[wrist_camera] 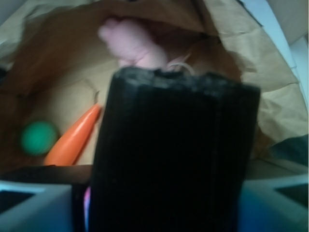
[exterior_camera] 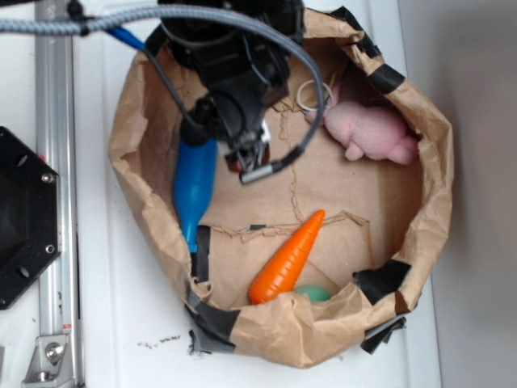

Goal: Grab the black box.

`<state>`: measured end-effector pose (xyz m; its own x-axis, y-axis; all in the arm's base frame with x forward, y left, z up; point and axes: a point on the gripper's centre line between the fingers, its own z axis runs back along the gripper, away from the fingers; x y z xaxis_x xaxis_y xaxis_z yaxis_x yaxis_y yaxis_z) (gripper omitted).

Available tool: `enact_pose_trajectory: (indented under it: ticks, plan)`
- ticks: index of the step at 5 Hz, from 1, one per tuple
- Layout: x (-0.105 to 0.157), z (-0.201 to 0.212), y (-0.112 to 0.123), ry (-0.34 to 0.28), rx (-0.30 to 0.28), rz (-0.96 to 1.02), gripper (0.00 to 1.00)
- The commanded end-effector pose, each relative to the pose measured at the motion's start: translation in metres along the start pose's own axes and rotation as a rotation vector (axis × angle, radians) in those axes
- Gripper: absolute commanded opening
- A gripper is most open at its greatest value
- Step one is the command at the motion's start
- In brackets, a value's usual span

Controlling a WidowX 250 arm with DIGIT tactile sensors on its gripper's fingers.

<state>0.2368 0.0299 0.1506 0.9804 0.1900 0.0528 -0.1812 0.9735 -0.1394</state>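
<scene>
On the white tabletop (exterior_camera: pixel 137 323) I see the paper bin (exterior_camera: pixel 420 162); my hand (exterior_camera: pixel 250 153) hangs inside, its spread unclear, black box unseen.

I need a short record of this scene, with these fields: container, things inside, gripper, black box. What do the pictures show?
container: brown paper bin with black tape patches
inside: blue bottle, orange carrot, green ball, pink plush toy
gripper: gripper over the bin floor, beside the blue bottle; open or shut cannot be told
black box: not clearly seen; a dark ribbed shape fills the wrist view, box or finger unclear
</scene>
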Motion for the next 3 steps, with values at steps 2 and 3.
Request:
enact_pose_trajectory:
  ticks: [2,3]
  plan:
    - [0.0181,0.0299,-0.0126,-0.021,0.106,-0.029,0.0]
    - [0.018,0.0256,-0.0106,-0.025,0.131,-0.041,0.0]
